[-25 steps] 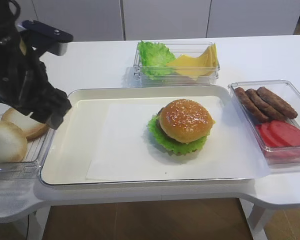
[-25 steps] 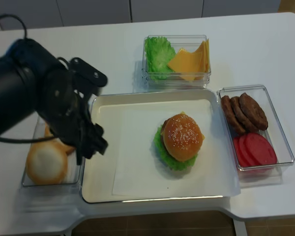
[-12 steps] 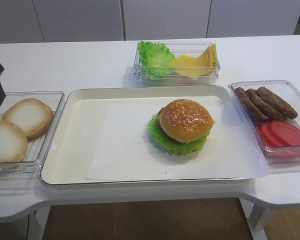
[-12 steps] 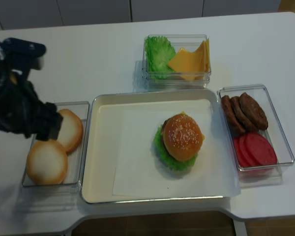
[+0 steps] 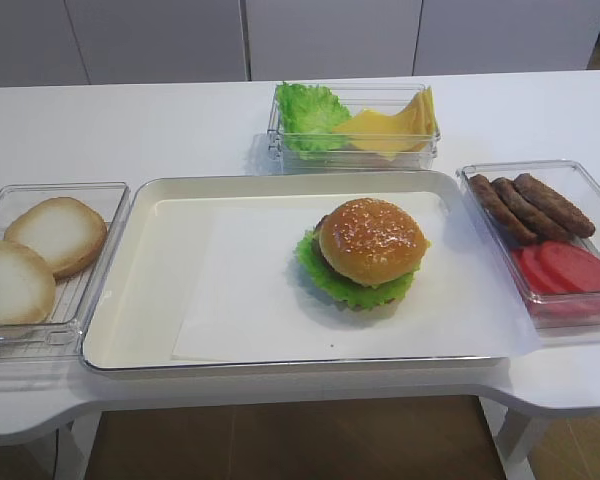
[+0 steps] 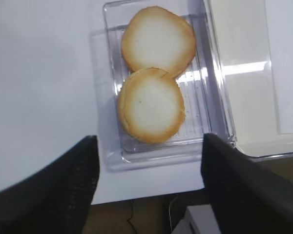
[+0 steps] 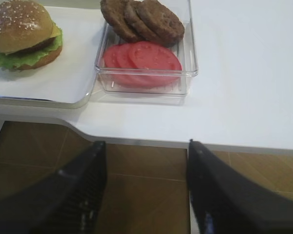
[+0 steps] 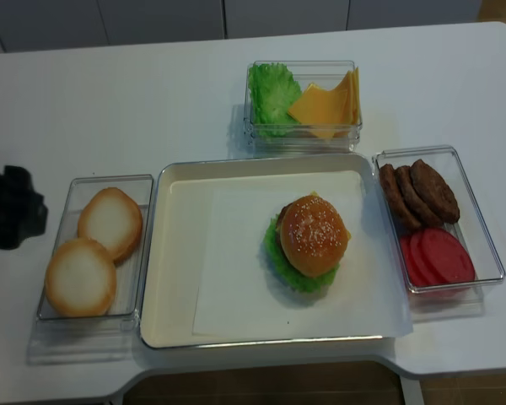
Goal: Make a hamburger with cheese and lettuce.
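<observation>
The left arm, which a second ago reached over the left end of the tray (image 5: 120, 330) and hid part of the bun box, has pulled back off toward the left edge of the table (image 8: 152, 101); only a dark piece of it shows at the left border of the realsense view, and it is gone from the other high view. The left gripper (image 6: 146, 195) now hangs above the clear box of pale bun halves (image 6: 151, 105) with its jaws spread wide and nothing between them. The right gripper (image 7: 144, 190) hangs past the near edge of the table, jaws also parted and empty, looking down at the box of patties and tomato slices (image 7: 144, 63). The hamburger (image 5: 368, 250) stands alone on the white paper, right of the tray's middle: the lettuce (image 5: 325, 275) frills out under the patty, a corner of the cheese (image 7: 55, 30) shows under the seeded top bun, and the stack looks upright and even. With both arms clear of it and no piece held, the build reads as finished; I judge that nothing remains but for the arms to settle away from the tray.
</observation>
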You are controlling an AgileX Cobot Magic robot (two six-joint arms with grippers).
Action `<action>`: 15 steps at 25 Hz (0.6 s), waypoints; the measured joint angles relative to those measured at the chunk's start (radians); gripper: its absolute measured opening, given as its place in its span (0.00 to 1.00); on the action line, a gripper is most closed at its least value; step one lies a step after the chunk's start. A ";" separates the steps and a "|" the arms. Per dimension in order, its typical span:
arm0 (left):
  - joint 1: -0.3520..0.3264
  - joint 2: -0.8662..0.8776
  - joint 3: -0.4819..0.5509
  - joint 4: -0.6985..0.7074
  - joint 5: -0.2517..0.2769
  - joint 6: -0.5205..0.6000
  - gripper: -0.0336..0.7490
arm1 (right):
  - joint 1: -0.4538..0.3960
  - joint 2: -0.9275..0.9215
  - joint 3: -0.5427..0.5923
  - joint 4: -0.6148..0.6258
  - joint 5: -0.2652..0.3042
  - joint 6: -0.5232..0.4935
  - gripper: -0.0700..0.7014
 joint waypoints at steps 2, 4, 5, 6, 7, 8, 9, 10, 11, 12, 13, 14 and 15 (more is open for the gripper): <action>0.000 -0.042 0.000 0.025 0.009 -0.019 0.65 | 0.000 0.000 0.000 0.000 0.000 0.000 0.61; 0.000 -0.085 0.000 0.056 0.013 -0.033 0.65 | 0.000 0.000 0.000 0.000 0.000 0.000 0.61; 0.000 -0.107 0.000 0.063 0.016 -0.036 0.65 | 0.000 0.000 0.000 0.000 0.000 0.000 0.61; 0.000 -0.130 0.000 0.072 0.018 -0.039 0.65 | 0.000 0.000 0.000 0.000 0.000 0.000 0.61; 0.000 -0.149 0.000 0.074 0.018 -0.041 0.65 | 0.000 0.000 0.000 0.000 0.000 0.000 0.61; 0.000 -0.171 0.000 0.076 0.020 -0.041 0.65 | 0.000 0.000 0.000 0.000 0.000 0.000 0.61; 0.000 -0.189 0.000 0.076 0.020 -0.041 0.65 | 0.000 0.000 0.000 0.000 0.000 0.000 0.61; 0.000 -0.213 0.000 0.076 0.021 -0.043 0.65 | 0.000 0.000 0.000 0.000 0.000 0.000 0.61; 0.000 -0.231 0.000 0.076 0.021 -0.045 0.65 | 0.000 0.000 0.000 0.000 0.000 0.000 0.61; 0.000 -0.250 0.000 0.076 0.021 -0.045 0.65 | 0.000 0.000 0.000 0.000 0.000 0.000 0.61; 0.000 -0.276 0.000 0.076 0.022 -0.047 0.65 | 0.000 0.000 0.000 0.000 0.000 0.000 0.61; 0.000 -0.299 0.000 0.076 0.024 -0.047 0.65 | 0.000 0.000 0.000 0.000 0.000 0.000 0.61; 0.000 -0.318 0.000 0.076 0.026 -0.049 0.65 | 0.000 0.000 0.000 0.000 0.000 0.000 0.61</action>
